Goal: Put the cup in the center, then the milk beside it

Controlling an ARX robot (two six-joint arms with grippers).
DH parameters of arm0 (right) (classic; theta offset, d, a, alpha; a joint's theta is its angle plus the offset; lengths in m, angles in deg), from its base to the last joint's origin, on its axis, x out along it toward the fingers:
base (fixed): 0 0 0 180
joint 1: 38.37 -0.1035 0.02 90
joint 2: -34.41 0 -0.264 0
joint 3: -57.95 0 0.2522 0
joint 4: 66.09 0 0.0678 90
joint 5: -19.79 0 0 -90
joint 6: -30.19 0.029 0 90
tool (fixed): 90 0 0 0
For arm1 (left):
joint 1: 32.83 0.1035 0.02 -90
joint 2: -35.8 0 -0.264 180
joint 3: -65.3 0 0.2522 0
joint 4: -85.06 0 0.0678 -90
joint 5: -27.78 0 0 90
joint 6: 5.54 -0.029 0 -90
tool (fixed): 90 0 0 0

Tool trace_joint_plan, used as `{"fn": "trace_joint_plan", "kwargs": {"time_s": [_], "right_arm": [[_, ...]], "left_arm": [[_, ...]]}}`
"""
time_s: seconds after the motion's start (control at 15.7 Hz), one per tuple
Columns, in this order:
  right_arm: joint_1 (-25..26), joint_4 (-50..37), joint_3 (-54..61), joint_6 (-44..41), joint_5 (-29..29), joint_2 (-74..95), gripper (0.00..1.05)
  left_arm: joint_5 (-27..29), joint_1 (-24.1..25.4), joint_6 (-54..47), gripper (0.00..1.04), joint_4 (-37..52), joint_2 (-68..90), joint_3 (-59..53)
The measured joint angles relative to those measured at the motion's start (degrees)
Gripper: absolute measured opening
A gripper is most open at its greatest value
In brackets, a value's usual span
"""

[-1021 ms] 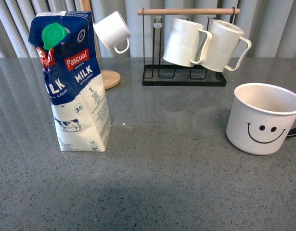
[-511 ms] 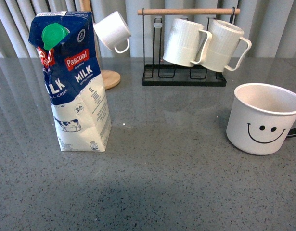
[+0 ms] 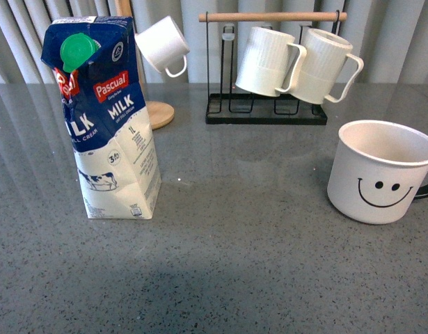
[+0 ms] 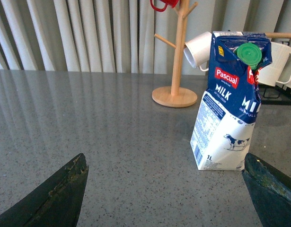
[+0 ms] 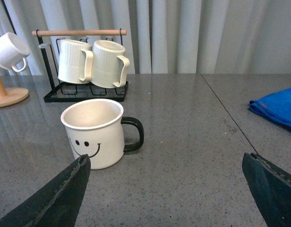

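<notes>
The cup (image 3: 381, 172), a wide white mug with a black smiley face and black handle, stands upright at the right of the grey table; it also shows in the right wrist view (image 5: 95, 132). The milk (image 3: 106, 115), a blue-and-white Pascual carton with a green cap, stands upright at the left; it also shows in the left wrist view (image 4: 230, 99). My left gripper (image 4: 166, 189) is open and empty, short of the carton. My right gripper (image 5: 166, 189) is open and empty, short of the cup. Neither arm shows in the front view.
A black wire rack (image 3: 269, 111) with two ribbed white mugs (image 3: 269, 59) stands at the back. A wooden mug tree (image 4: 176, 94) holds a small plain white cup (image 3: 161, 45). A blue cloth (image 5: 277, 108) lies at the far right.
</notes>
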Motion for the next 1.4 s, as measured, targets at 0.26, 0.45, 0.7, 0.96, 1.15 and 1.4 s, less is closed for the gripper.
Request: {"fn": "trace_joint_plan", "kwargs": {"time_s": [0.26,0.45,0.7,0.96,1.15,1.4], "right_arm": [[-9.33,-0.98,-1.36,9.33,-12.74,5.38,0.98],[-4.90,-15.17,-10.34,10.97,-6.91,21.24,0.98],[-1.33,-23.58,-25.09,3.37,3.52,44.28,0.98],[-2.19,-11.37,-45.31,-9.25,10.97,67.01,0.98],[-1.75,2.08,-56.70,-16.76,12.61,81.44,0.98],[-1.36,12.02,-62.60,-18.34,13.64,91.67,0.98]], "left_arm": [[0.00,0.00,0.00,0.98,0.02,0.00,0.00],[0.02,0.00,0.00,0.98,0.00,0.00,0.00],[0.00,0.00,0.00,0.98,0.00,0.00,0.00],[0.00,0.00,0.00,0.98,0.00,0.00,0.00],[0.00,0.00,0.00,0.98,0.00,0.00,0.00],[0.00,0.00,0.00,0.98,0.00,0.00,0.00]]}}
